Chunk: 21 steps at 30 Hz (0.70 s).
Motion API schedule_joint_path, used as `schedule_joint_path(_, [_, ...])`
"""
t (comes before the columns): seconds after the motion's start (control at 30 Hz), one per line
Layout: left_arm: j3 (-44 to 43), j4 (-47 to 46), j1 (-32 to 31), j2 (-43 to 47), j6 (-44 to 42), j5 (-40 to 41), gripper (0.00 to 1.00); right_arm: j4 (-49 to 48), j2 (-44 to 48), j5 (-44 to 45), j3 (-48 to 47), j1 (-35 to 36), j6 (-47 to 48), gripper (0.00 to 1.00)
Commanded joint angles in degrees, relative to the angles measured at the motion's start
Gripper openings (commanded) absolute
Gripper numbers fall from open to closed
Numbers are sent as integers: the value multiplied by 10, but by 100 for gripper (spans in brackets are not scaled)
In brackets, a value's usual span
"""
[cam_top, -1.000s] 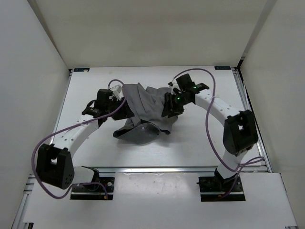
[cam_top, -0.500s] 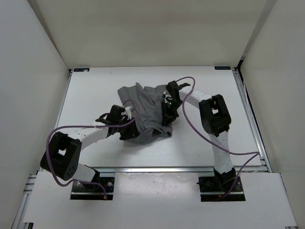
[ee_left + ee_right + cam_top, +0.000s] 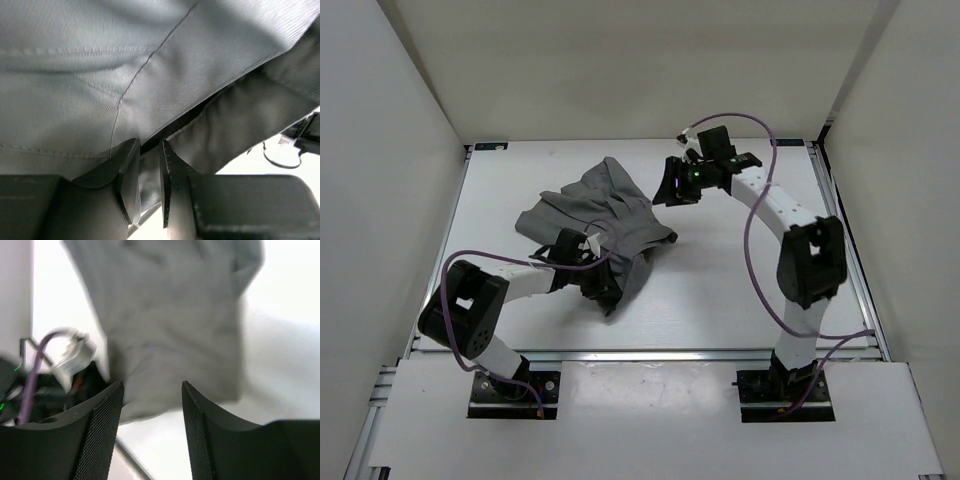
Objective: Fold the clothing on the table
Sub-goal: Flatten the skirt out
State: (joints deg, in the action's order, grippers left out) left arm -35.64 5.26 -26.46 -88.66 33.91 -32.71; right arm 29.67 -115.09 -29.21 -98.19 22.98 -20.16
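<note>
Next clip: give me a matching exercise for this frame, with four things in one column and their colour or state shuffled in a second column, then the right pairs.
Things:
1. left gripper
2. right gripper
3. clothing
4. table

States:
A. white and flat
B. jaws apart, nothing between them
C. grey, lying crumpled
D. closed on a fold of fabric

Pairs: 1-D; 2-B; 3-C; 4-A
</note>
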Motion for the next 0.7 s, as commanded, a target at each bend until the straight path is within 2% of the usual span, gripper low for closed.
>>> schedule_joint_path(0.0, [-14, -42, 7, 9, 14, -19, 33, 21, 91, 0, 73, 23, -6, 56])
schedule_joint_path(0.1, [-24, -66, 1, -10, 28, -21, 34, 21, 142, -31, 199, 36, -49, 55])
schedule_joint_path(0.2, [-54, -79, -16, -36, 41, -25, 34, -13, 177, -40, 279, 47, -77, 55])
schedule_joint_path(0.37, [-104, -94, -53, -85, 60, -34, 33, -28, 182, -39, 317, 47, -100, 53])
schedule_joint_path(0.67, [-124, -119, -76, -109, 90, -44, 33, -158, 196, -74, 366, 42, -205, 55])
